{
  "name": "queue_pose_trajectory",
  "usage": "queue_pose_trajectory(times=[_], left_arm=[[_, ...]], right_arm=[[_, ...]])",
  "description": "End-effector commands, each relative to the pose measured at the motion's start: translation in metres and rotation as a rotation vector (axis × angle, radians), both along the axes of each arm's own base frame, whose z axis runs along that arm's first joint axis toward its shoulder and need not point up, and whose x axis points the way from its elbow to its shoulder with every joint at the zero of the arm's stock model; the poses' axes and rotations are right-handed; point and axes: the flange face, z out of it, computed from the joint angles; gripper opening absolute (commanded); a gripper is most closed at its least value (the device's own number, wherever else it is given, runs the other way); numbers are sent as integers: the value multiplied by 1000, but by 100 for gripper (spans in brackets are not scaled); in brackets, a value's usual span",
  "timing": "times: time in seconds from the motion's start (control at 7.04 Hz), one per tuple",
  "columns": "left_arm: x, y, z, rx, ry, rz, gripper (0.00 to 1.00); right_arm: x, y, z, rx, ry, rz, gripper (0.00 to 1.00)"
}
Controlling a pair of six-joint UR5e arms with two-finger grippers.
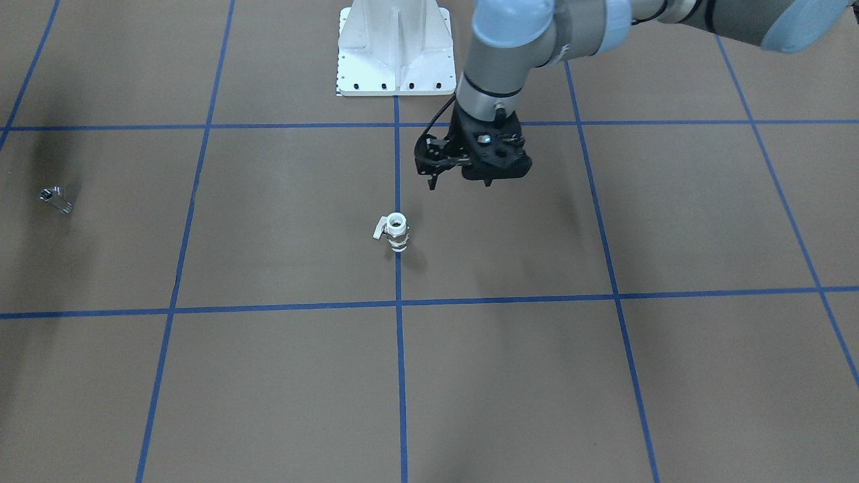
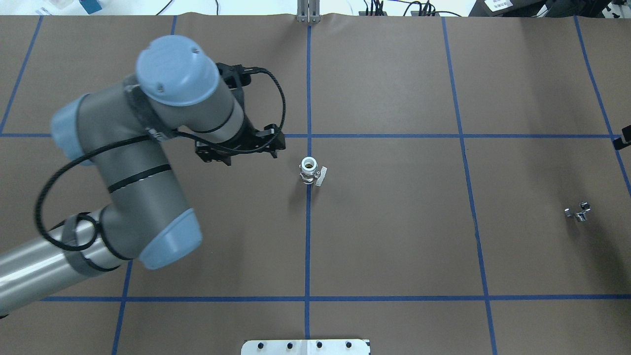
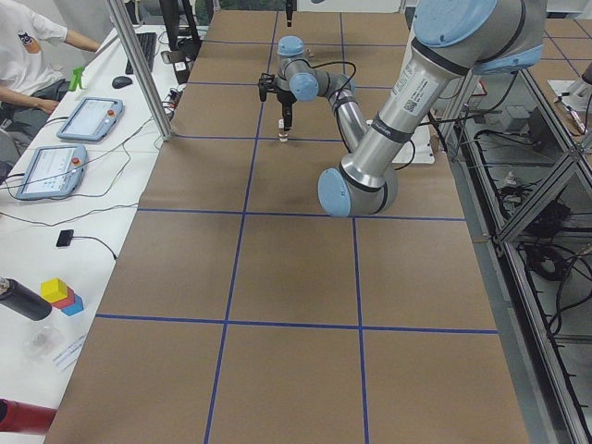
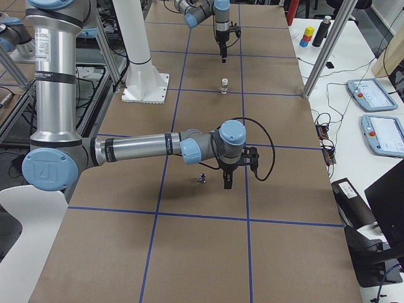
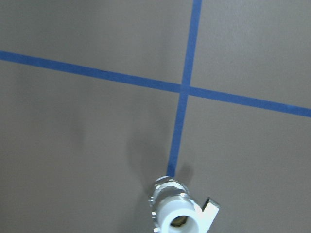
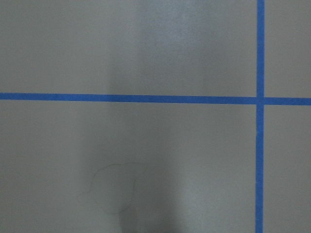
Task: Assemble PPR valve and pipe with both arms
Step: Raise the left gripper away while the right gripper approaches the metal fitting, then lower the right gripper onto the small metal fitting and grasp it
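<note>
The PPR valve (image 1: 397, 231) stands upright on a blue tape line mid-table, white end up, pale lever to one side. It also shows in the overhead view (image 2: 309, 171) and at the bottom edge of the left wrist view (image 5: 180, 213). My left gripper (image 1: 461, 182) hovers open and empty above the table, beside the valve and apart from it (image 2: 236, 157). The chrome pipe (image 1: 56, 200) lies far off on my right side (image 2: 578, 212). My right gripper (image 4: 227, 173) hangs close beside the pipe (image 4: 202, 177); it is open.
The white robot base plate (image 1: 394, 47) sits at the table's robot side. Blue tape lines grid the brown table cover (image 2: 394, 222). Metal posts (image 4: 328, 44) and operator tablets (image 4: 379, 95) stand along the far side. The right wrist view shows only cover and tape.
</note>
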Motion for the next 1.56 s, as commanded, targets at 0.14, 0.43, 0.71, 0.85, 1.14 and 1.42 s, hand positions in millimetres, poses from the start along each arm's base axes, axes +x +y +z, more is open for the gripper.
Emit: queue_pose_trajectory(times=[0.14, 0.43, 0.71, 0.85, 1.14, 1.42], left_arm=[[-113, 5, 93, 111, -80, 88, 99], [-165, 6, 135, 148, -119, 140, 99], [-165, 7, 135, 143, -116, 144, 99], [-165, 7, 135, 145, -115, 144, 99], [-165, 7, 135, 143, -115, 143, 99], [-166, 8, 134, 145, -114, 140, 99]], right_arm=[[-97, 28, -11, -12, -18, 78, 100], [-111, 68, 2, -20, -14, -1, 97], [-107, 85, 15, -4, -15, -23, 92], [-106, 86, 20, -6, -5, -21, 92], [-101, 94, 34, 13, 15, -60, 89], [-104, 90, 46, 7, 35, -55, 81]])
